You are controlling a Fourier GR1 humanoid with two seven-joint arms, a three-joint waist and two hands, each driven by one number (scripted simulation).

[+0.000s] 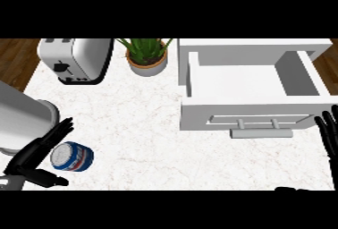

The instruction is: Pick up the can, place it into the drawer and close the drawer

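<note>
One short blue, white and red can with a silvery lid [71,157] stands upright near the lower left of the pale, faintly veined marble counter [138,129], and we see it sitting between the fingers and thumb of our black left hand [36,156]. The fingers run straight along the can's upper left side and the thumb lies below it; they are extended, not wrapped around the can, and we cannot tell whether they touch it. Well apart to the right stands the white open drawer [254,89], its box pulled out toward us, its inside bare white, with a grey bar handle [260,132] on its front panel. Our black right hand [329,134] shows at the right edge just beside that front, fingers straight and pointing up, holding nothing. Farther back on the counter we find a chrome toaster with black ends [76,58] at the upper left and a spiky green plant in a grey pot [146,56] with an orange-brown rim beside it. Dark wooden flooring [16,58] shows beyond the counter's left edge.
</note>
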